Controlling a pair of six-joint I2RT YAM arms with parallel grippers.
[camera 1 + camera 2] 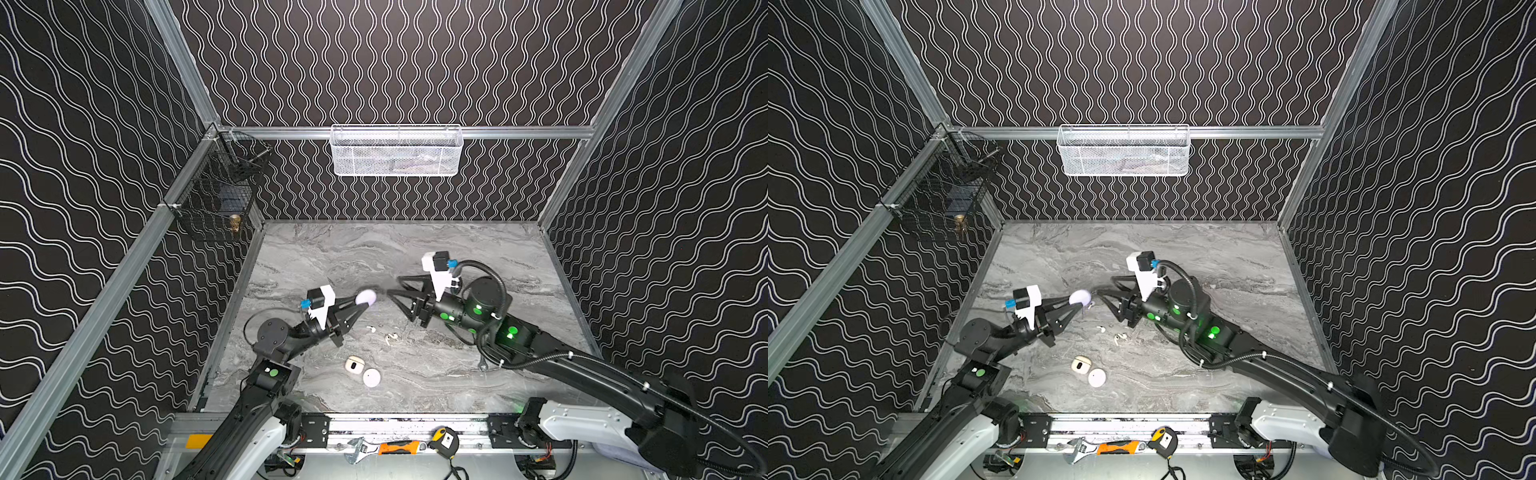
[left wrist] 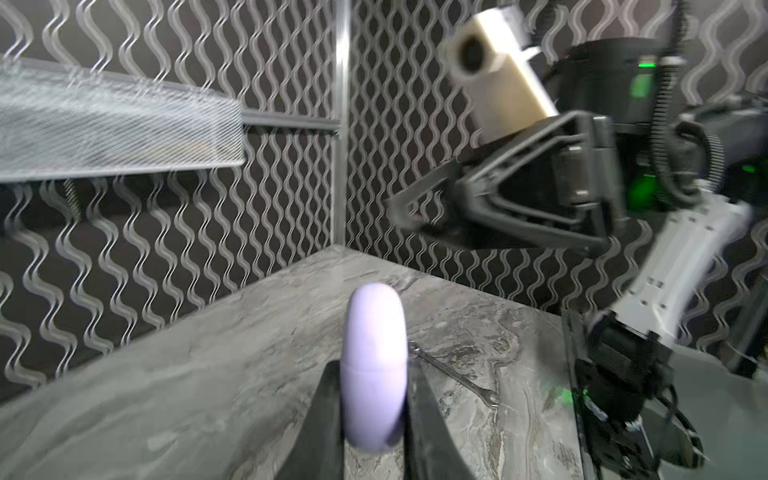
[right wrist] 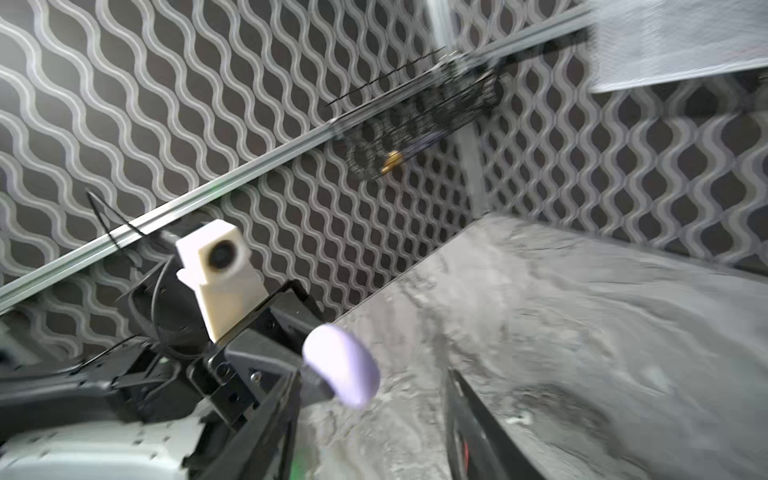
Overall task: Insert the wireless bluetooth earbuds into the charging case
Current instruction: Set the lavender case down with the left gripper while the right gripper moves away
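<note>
L hand (image 1: 363, 303): clamped on lavender charging case (image 1: 366, 296), one finger on each flat face; held up off surface (image 1: 415, 249), mid scene, pointing right + slightly far.
Case axis: L wrist view shows case (image 2: 374, 365) edge-on. Long axis in line w/ fingers, free end sticking out past tips toward R hand. Seam runs across the short way; lid looks shut.
R hand (image 1: 394, 285): jaws apart, medium gap, nothing between. Tips face the case from the right, near it, not touching.
R wrist view: case (image 3: 340, 365) is a rounded oval poking out of L hand's fingers; frame blurry.
Same in both top views: case (image 1: 1079, 297) sits between the two hands, R hand (image 1: 1105, 286) just right of it.
Earbuds (image 1: 371, 329): 3 tiny white ones loose on surface, near side of both hands. One alone, two close together just right of it. Too small to tell stem direction or axis.
Cream case (image 1: 354, 365): on surface, nearer than earbuds, dark spot on top.
White round case (image 1: 371, 377): just beside cream case, right + nearer; touching or not, can't tell.
Steel wrench (image 2: 457, 376): flat on surface, right side, mostly under R arm in top views.
White mesh basket (image 1: 396, 151): on far wall.
Black wire basket (image 1: 216, 191): on left wall, far corner.
Tape measure (image 1: 444, 441): on near rail, off the surface.
</note>
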